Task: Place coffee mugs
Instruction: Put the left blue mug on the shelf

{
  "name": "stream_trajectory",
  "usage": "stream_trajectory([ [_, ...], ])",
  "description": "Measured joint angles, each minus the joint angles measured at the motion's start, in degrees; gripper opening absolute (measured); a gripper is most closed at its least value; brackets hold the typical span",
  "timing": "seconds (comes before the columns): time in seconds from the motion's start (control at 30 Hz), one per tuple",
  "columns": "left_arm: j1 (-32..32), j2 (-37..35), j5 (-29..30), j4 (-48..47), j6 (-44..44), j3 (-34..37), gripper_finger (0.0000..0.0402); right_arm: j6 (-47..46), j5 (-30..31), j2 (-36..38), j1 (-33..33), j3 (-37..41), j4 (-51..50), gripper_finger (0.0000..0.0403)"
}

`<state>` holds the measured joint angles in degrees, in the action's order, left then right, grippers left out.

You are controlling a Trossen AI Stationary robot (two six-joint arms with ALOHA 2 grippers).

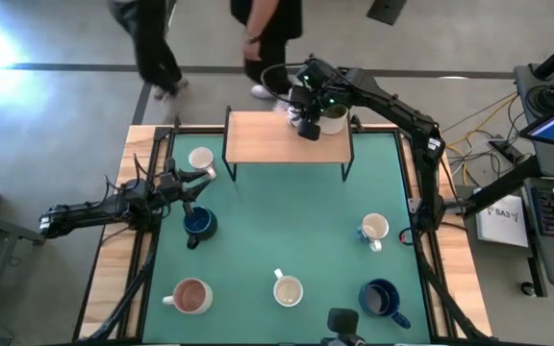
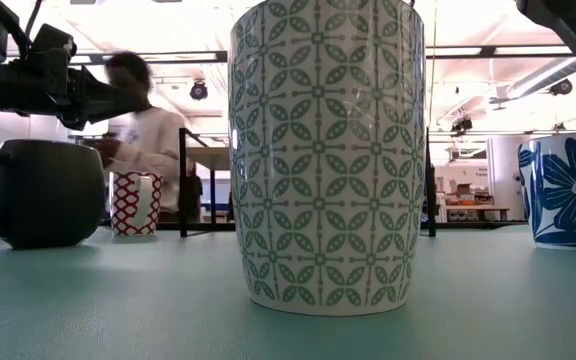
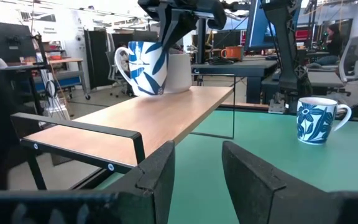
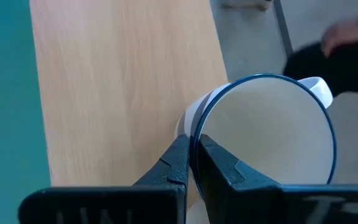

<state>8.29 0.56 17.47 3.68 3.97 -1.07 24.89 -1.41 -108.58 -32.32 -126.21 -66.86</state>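
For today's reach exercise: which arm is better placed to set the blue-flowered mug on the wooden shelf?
Right. Its pincer is shut on the blue-flowered mug over the wooden shelf; the left pincer waits open beside a dark mug.

Bare across most of the wooden shelf (image 1: 272,135); blocked at its right end by two mugs (image 3: 160,67).

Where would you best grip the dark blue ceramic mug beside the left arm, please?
Take the dark blue ceramic mug by its rim wall, from straight above, one of the fingers inside and one outside. It stands upright with its mouth open upward; choose a side away from the handle. The left gripper hovers nearby, open.
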Motion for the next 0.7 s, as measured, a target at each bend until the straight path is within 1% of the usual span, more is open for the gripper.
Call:
stream_trajectory([
  [0.7,0.0,0.0,0.0,0.0,0.0,0.0,0.0116,-0.88,0.0,-1.26,-0.46,0.0,0.42,0.0015],
])
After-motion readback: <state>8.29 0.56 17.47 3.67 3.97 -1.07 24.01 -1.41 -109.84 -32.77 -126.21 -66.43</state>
